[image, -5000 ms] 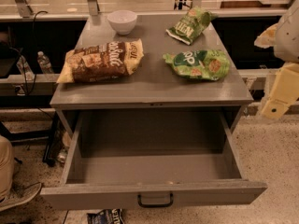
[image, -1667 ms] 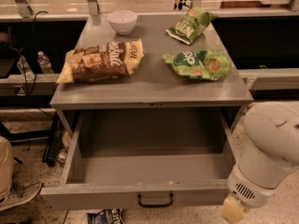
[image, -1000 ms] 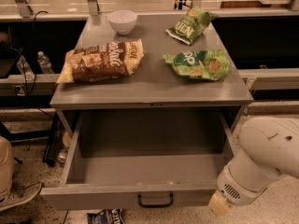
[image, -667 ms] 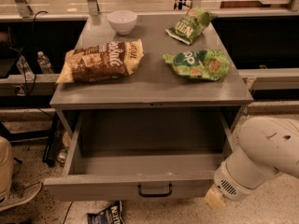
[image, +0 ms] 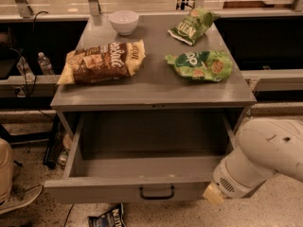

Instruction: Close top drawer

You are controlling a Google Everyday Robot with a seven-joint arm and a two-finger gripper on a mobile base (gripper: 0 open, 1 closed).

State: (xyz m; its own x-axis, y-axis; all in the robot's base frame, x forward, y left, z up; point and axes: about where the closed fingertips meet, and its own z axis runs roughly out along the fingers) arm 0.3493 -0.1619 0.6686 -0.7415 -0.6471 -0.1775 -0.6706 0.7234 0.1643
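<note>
One small shove so far: the top drawer has slid in slightly, the gripper at its right front corner, open or closed I cannot tell; most travel remains

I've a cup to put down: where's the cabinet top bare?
The middle strip of the cabinet top, between brown bag and green bags, and its front edge. White bowl crowds the back. The gripper is low, by the top drawer's right corner.
</note>
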